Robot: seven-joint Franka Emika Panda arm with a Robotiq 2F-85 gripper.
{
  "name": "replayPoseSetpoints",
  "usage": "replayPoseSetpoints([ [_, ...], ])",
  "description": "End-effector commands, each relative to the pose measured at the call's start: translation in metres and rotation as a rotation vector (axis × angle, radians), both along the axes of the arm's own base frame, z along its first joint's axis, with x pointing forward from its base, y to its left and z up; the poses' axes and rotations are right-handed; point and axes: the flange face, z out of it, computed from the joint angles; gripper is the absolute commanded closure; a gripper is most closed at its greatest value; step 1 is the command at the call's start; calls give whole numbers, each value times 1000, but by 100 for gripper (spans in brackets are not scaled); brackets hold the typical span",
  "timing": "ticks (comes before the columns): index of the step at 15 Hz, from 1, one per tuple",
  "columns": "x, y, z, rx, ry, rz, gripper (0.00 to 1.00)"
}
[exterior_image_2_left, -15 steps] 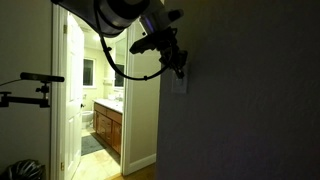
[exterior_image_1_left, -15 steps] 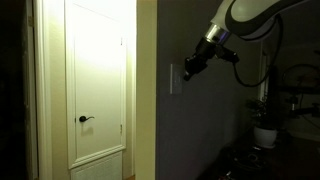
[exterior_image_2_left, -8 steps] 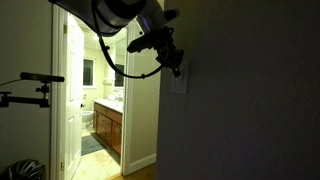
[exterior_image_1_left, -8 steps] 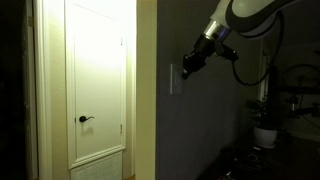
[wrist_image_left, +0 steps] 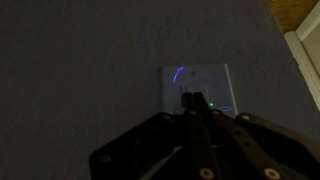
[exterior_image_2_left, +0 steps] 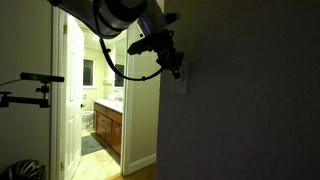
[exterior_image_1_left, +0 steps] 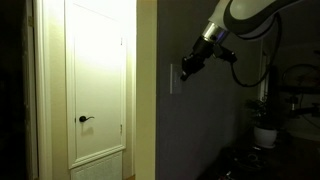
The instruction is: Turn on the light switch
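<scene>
Light switch point(wrist_image_left: 198, 88) on the dark wall, my gripper point(wrist_image_left: 195, 104) right up at it
The fingers hide the plate's lower edge; they sit pressed together with nothing between them, and I cannot tell contact in this gloom. In both exterior views the plate sits near the wall corner, with the lit door point(exterior_image_1_left: 98, 85) beyond and bare wall on the other side

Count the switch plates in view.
1. The switch is on the dark wall beside the door, right by the hand. Others may hide in the dark.
</scene>
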Motion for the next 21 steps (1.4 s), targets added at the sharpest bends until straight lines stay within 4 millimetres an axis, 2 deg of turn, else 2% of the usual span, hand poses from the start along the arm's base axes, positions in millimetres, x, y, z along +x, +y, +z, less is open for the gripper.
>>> replayPoseSetpoints([
  [1, -3, -8, 6, -6, -5, -30, 95],
  [11, 2, -5, 8, 2, -9, -22, 94],
  [21, 19, -8, 7, 4, -23, -31, 94],
])
